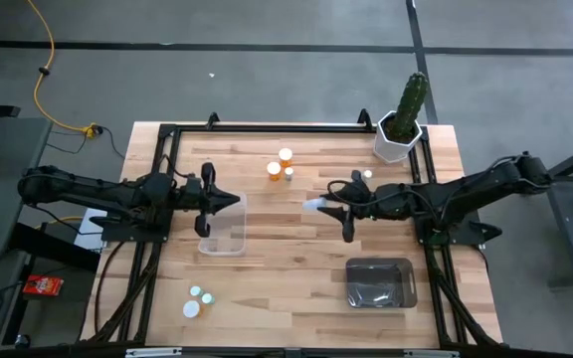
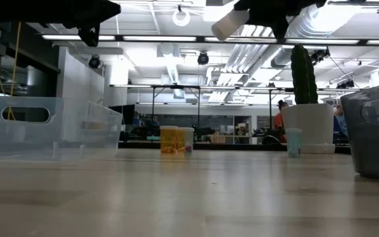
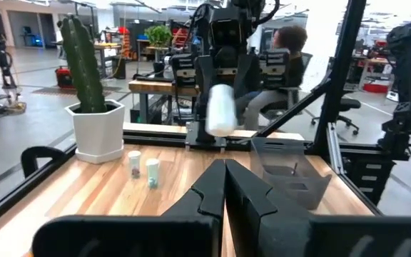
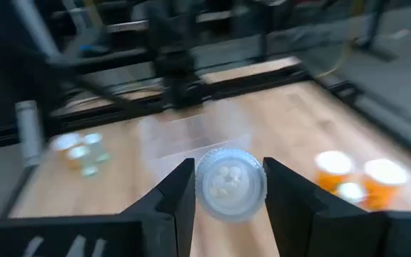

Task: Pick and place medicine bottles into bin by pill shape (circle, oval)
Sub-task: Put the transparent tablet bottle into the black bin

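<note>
High view: right end effector [image 1: 328,206] grips a clear bottle [image 1: 313,205] mid-table, pointing toward the clear bin [image 1: 223,231] under the shut left end effector [image 1: 229,200].

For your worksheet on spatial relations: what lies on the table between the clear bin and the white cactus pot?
In the high view, the orange bottles stand between the clear bin and the cactus pot; two small white-capped bottles stand there too, one beside them and one near the pot.

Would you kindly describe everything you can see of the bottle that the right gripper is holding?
The held bottle is a small, pale, translucent cylinder, plastic by its look. The right gripper clamps it between its two dark fingers, lifted clear above the wooden table near its middle, lying roughly level. Its round end faces the wrist camera, with several small pale pills showing through. Nothing else touches it.
</note>
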{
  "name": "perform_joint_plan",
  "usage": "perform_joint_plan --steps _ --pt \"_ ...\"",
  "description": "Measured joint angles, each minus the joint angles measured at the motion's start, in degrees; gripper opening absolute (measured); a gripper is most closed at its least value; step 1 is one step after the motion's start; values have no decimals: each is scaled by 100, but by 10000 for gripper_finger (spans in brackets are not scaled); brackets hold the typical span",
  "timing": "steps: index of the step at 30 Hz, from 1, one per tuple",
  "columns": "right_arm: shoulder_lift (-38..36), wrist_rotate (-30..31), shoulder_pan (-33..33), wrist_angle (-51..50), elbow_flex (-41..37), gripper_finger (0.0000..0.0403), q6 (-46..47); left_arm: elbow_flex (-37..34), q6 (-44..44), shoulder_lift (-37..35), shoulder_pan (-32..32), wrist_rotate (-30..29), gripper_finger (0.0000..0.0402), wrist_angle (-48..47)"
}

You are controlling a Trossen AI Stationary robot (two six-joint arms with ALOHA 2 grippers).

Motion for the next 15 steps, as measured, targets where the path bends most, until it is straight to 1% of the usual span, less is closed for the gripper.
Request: perform_joint_plan --steps 2,4,7,11,13,15 --pt "0 -105 264 -473 226 118 240 0 15 0 -1 -4 0 -2" --pt "0 -73 593 -1036 505 118 534 0 90 0 -2 -12 0 0" --pt "39 300 1193 -2050 977 118 1243 0 98 1 0 -25 0 0" --pt "350 762 2017 -3612 1547 118 2669 0 94 0 0 -27 0 0" --pt "606 783 2374 -4269 1777 118 3521 0 67 0 0 -29 0 -2" --pt "918 675 2664 -4854 1984 118 4335 0 57 2 0 -29 0 -2"
